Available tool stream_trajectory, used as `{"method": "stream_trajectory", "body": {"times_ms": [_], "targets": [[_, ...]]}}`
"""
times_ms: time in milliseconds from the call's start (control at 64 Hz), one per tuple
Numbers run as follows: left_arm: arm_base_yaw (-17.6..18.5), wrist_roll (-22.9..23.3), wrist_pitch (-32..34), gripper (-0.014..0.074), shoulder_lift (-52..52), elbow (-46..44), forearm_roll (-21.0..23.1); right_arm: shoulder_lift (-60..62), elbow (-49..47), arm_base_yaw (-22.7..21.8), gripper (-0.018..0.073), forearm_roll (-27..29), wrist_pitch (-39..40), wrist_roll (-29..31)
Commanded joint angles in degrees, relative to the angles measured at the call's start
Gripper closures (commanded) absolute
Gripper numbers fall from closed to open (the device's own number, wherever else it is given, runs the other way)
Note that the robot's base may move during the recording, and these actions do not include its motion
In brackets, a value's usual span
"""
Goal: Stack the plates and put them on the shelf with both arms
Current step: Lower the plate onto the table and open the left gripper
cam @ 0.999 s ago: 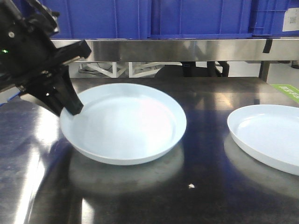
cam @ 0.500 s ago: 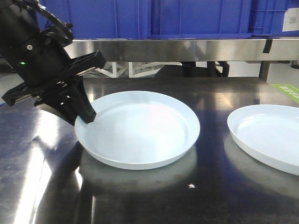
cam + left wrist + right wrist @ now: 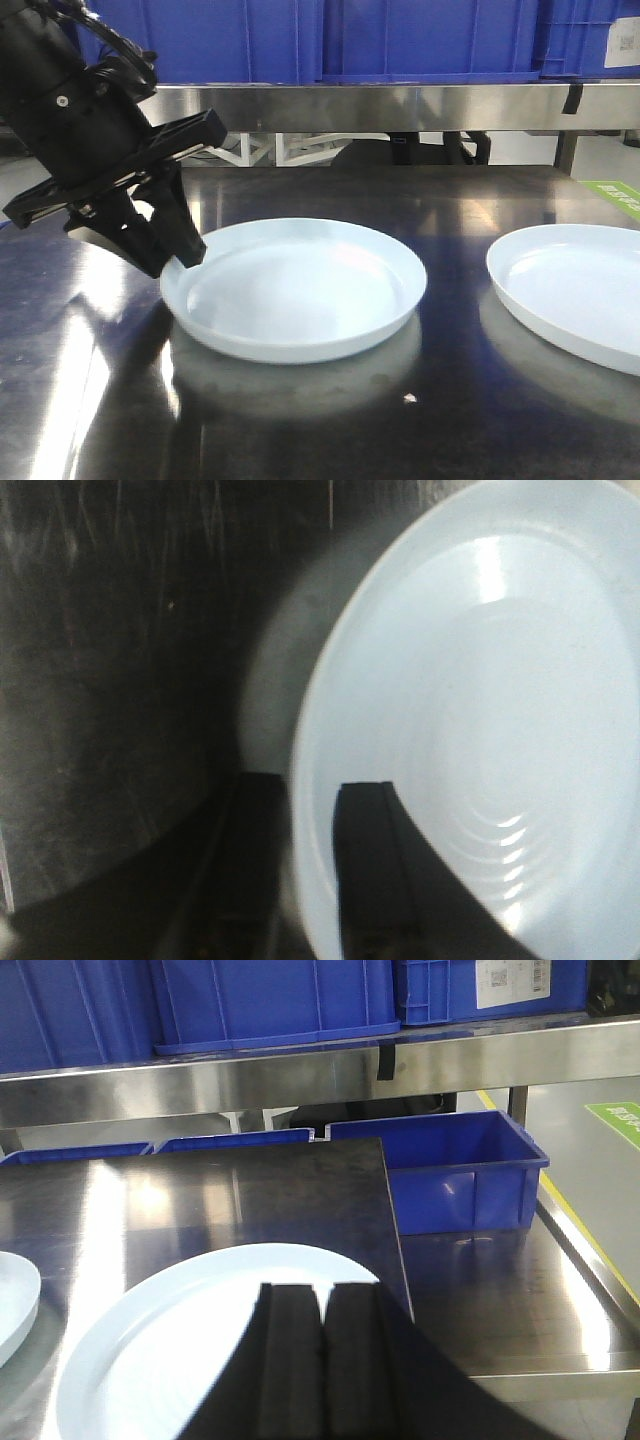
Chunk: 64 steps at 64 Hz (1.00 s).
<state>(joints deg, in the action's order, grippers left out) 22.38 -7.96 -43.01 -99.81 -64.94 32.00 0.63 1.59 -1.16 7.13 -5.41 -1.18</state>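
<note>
Left gripper is releasing the rim of the left plate, 1 finger inside the rim and 1 outside, with the plate down on the tabletop. Right gripper has its 2 fingers pressed together on nothing, hovering over the right plate. The 2 plates sit well apart, unstacked, in front of the shelf holding blue crates.

Glossy white plates on dark reflective steel tabletop (blue plastic crates behind).
</note>
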Motion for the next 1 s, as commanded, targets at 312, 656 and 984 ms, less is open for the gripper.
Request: {"method": "stream_trajectory", "body": {"times_ms": [312,656,984], "targets": [[0.37,0.33,0.75,0.0192,6.11,-1.74,-1.09,1.07,0.1,-0.4,0.0504,-0.51,4.76,0.23],[4.03,0.33,5.68,0.0253,14.83,-1.28,-17.79,1.07,0.1,-0.4,0.0504,-0.51,4.76,0.23],[6.96,0.33,22.4,0.0511,24.94,8.63,-20.4,1.07,0.1,-0.4,0.0504,-0.51,4.76,0.23]]}}
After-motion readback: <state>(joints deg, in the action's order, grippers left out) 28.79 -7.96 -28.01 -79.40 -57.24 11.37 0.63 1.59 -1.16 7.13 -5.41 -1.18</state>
